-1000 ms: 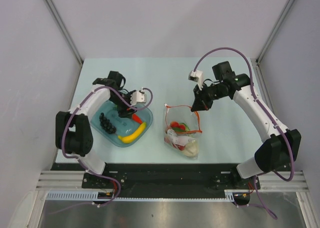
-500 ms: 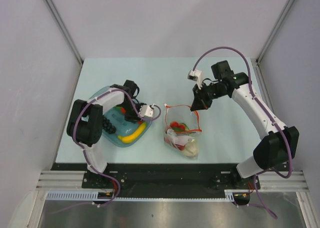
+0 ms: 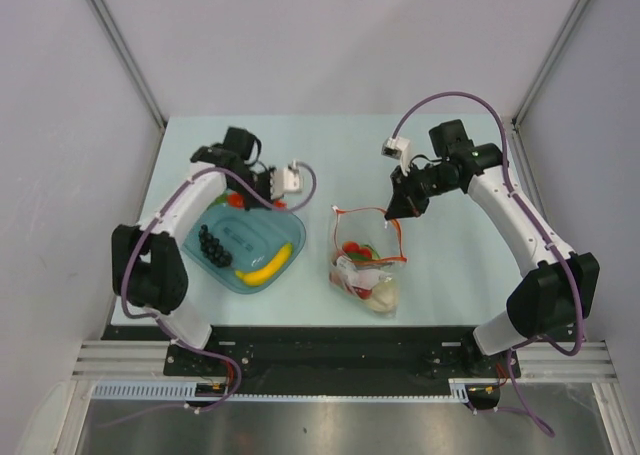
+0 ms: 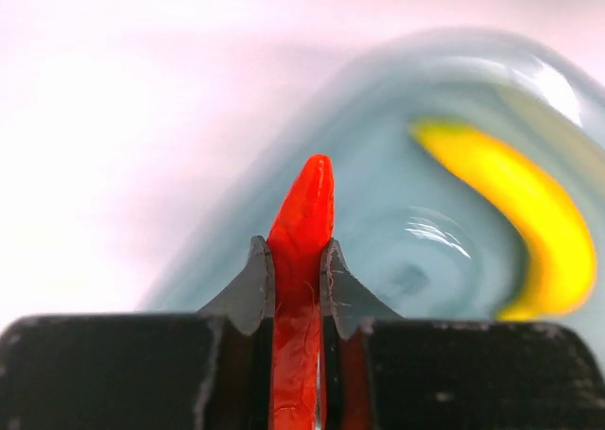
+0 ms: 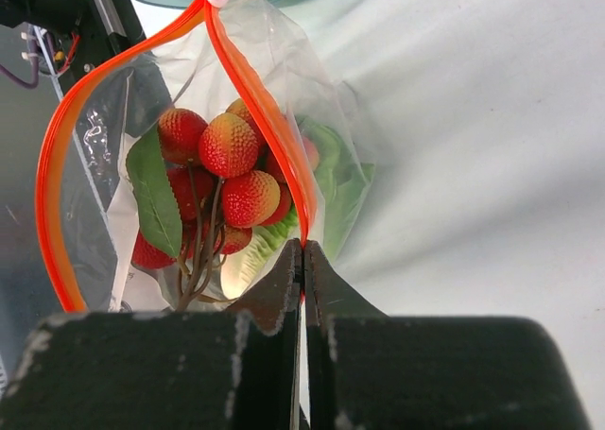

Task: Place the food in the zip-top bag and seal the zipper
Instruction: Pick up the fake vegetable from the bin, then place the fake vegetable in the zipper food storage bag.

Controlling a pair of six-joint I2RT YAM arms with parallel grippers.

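My left gripper (image 4: 297, 260) is shut on the red-orange carrot (image 4: 304, 222), whose tip sticks out past the fingertips above the teal bowl (image 4: 397, 165). From above, the left gripper (image 3: 240, 199) hangs over the bowl's far edge. The yellow banana (image 3: 266, 266) and dark grape bunch (image 3: 212, 245) lie in the bowl. My right gripper (image 5: 302, 250) is shut on the zipper (image 5: 255, 99), holding the zip-top bag (image 3: 365, 270) open at its far right corner. The red berry cluster (image 5: 227, 165) and the pale cabbage (image 5: 250, 255) are inside the bag.
The teal bowl (image 3: 290, 237) sits left of centre and the bag just right of it, both toward the table's near half. Grey walls close in both sides and the back.
My left gripper has closed on the carrot and carried it up from the bowl's floor toward its far edge. The right gripper still holds the bag's mouth, nearly unmoved.
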